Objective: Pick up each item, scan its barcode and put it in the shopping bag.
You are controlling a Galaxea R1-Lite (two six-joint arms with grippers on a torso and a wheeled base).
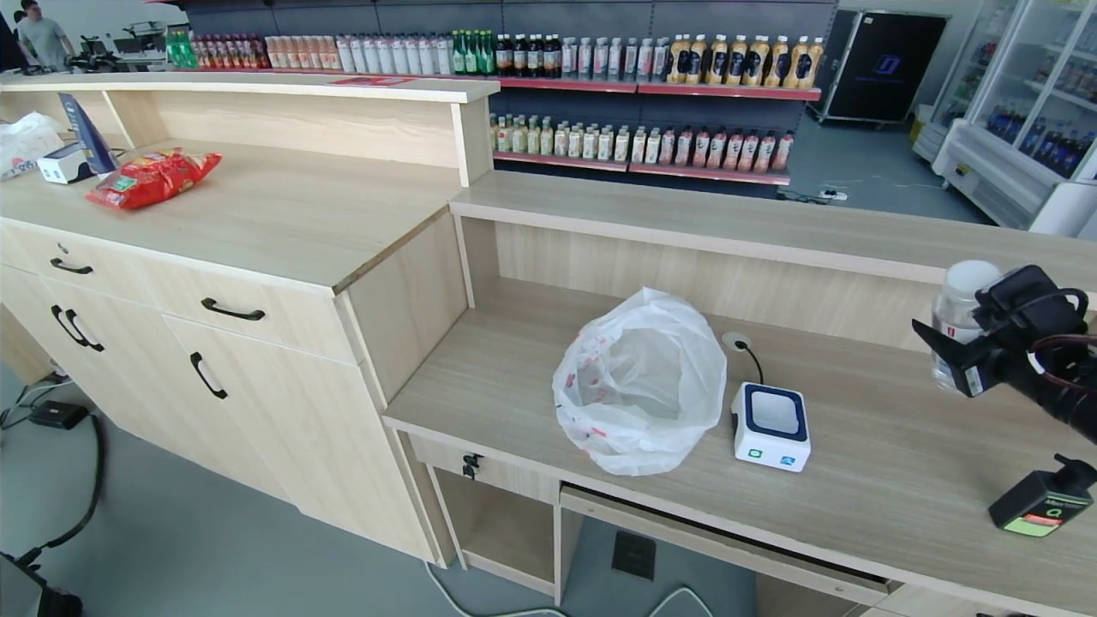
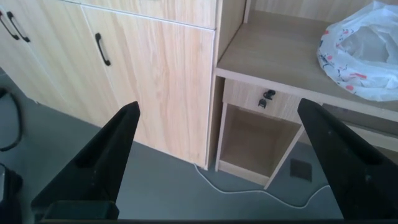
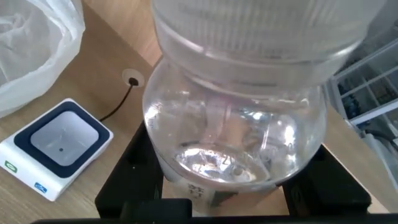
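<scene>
My right gripper point(image 1: 953, 356) is clamped round the clear bottle point(image 3: 236, 124), held above the desk point(image 1: 857, 480), right of the scanner point(image 1: 770, 424) and shopping bag point(image 1: 638, 377). Smooth and round, it could twist or slip, hiding its barcode. My left gripper point(image 2: 219, 109) hangs spread wide over the floor point(image 2: 186, 186)

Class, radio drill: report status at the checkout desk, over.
Left gripper jaws open, empty. Right gripper shut on water bottle, right of scanner, nothing between. Shopping bag open.
</scene>
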